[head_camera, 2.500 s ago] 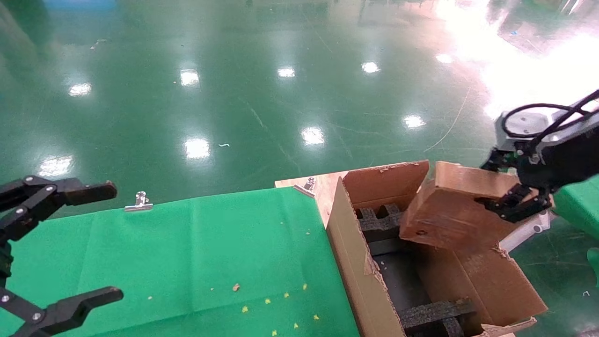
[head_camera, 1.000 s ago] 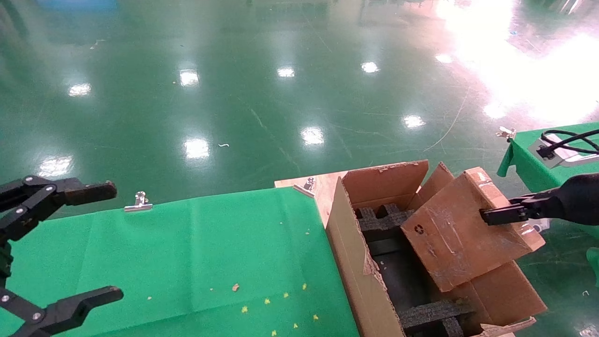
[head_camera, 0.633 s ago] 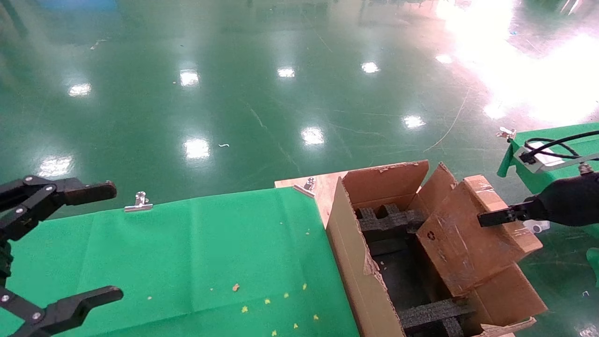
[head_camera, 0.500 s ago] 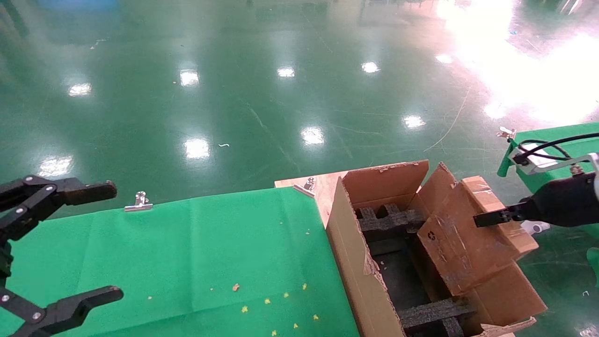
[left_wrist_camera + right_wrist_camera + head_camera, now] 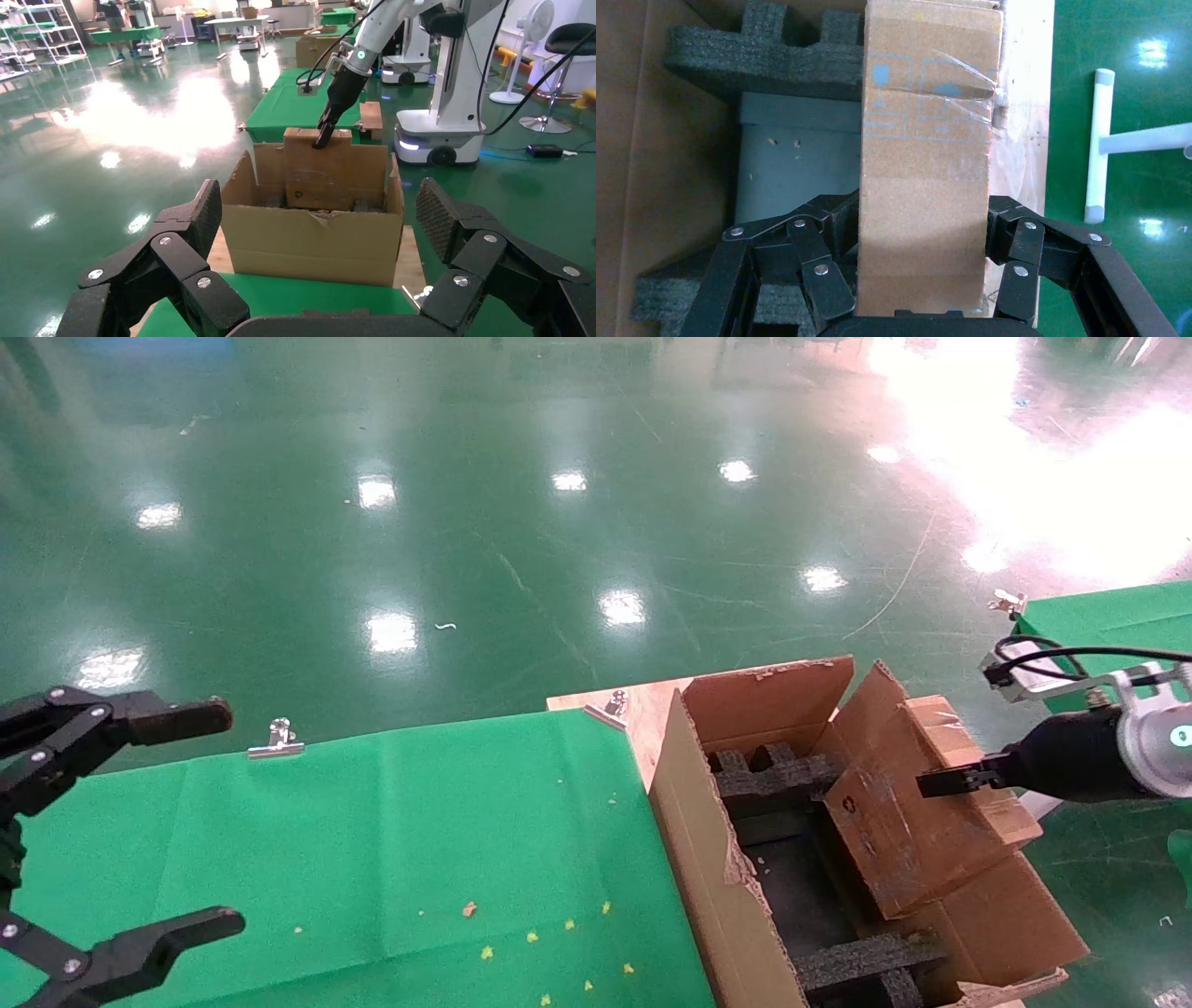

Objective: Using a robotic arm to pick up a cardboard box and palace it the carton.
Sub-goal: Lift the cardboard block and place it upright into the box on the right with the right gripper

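The slim brown cardboard box point(image 5: 908, 826) stands tilted on edge, its low end inside the large open carton point(image 5: 708, 868), against the carton's far-right flap. My right gripper point(image 5: 936, 782), on the white arm with the green-lit ring point(image 5: 1159, 738), is shut on the box's upper edge. In the right wrist view the fingers point(image 5: 828, 239) clamp both broad faces of the box point(image 5: 926, 133), above black foam blocks point(image 5: 758, 63). My left gripper point(image 5: 222, 819) is open and empty over the green table, far left. The left wrist view shows the carton point(image 5: 309, 239) with the box point(image 5: 330, 172) in it.
A green cloth table point(image 5: 372, 840) lies left of the carton, with metal clips point(image 5: 277, 738) at its far edge and a wooden board point(image 5: 643, 710) under the carton. A second green table point(image 5: 1108, 612) stands at right. A white pipe point(image 5: 1098, 140) lies beside the carton.
My right gripper has turned the box, already on edge above the carton, then moved it left and down into the carton. The left arm has not moved.
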{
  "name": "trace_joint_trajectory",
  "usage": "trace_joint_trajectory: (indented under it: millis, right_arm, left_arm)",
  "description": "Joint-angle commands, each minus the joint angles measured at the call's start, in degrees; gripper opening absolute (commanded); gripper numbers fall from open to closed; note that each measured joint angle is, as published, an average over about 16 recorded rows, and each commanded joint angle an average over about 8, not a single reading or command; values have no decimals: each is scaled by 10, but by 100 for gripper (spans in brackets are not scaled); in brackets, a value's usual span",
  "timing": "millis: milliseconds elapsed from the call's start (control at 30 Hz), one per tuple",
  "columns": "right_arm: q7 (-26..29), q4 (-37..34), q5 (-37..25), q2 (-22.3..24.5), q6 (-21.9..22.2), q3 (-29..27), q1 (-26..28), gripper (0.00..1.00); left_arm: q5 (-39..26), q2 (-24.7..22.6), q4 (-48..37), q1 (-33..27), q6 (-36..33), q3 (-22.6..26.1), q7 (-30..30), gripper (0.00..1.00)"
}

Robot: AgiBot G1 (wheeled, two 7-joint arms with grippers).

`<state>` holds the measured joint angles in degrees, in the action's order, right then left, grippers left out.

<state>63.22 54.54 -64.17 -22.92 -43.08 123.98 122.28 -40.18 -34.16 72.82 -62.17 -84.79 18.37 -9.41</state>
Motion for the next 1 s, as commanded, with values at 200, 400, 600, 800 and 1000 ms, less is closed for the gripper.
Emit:
trace_joint_trajectory:
  millis: [200,400,600,800,1000]
  right_arm:
    - [30,14,-15,-24,51,13,-34,0]
    - [27,3,-10,-48,77,16,-69,0]
    - [16,-18,7,-69,90,12,-104,0]
    - [-3,-48,31,-89,96,3,-140,0]
    - [-30,-87,53,-109,94,-8,-172,0]
  left_arm:
    - [0,0,0,0,0,0,0,100]
    - [0,0,0,0,0,0,0,100]
    - [0,0,0,0,0,0,0,100]
    - [0,0,0,0,0,0,0,100]
    - [0,0,0,0,0,1,0,100]
